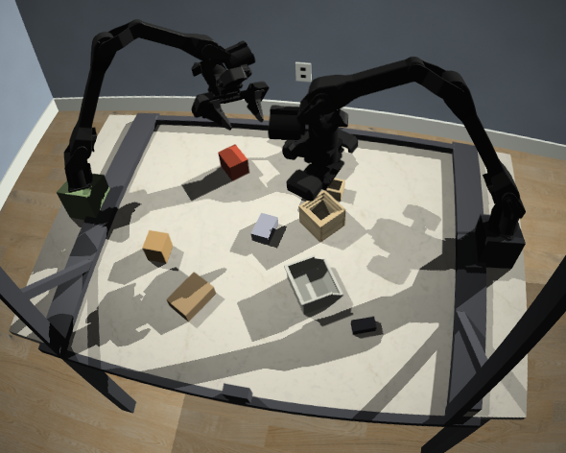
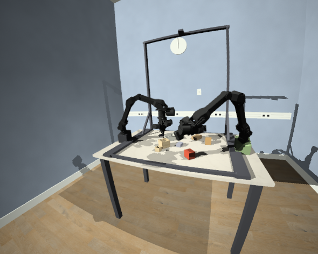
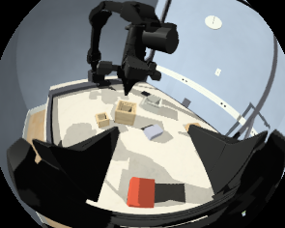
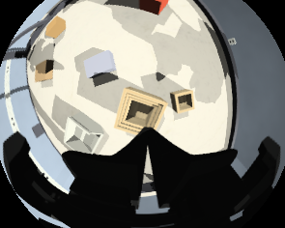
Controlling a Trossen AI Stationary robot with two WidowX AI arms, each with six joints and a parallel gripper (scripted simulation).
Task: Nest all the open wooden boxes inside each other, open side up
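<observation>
Several wooden boxes are nested in an upright stack [image 1: 310, 221] [image 2: 164, 143] [image 3: 126, 117] [image 4: 121, 110], with stepped rims and an open hollow in the middle. A small wooden box [image 1: 339, 193] [image 2: 158, 149] [image 3: 102, 123] [image 4: 175, 102] stands open side up on the table just beside it, separate from it. My right gripper [image 2: 161, 135] [image 3: 126, 95] [image 4: 147, 130] is shut and empty, pointing down above the stack's area; its fingertips are hard to make out in the top view. My left gripper [image 1: 246, 124] [image 3: 155, 129] is wide open and empty, high up near the red block.
A red block [image 1: 233, 163] [image 2: 189, 154] [image 3: 141, 192], lavender block [image 1: 264, 225] [image 4: 99, 63], orange block [image 1: 156, 245] and brown block [image 1: 198, 287] lie around. A grey open bin [image 1: 329, 280] [image 4: 86, 141] stands near the stack, with a small black block [image 1: 364, 325] beyond it.
</observation>
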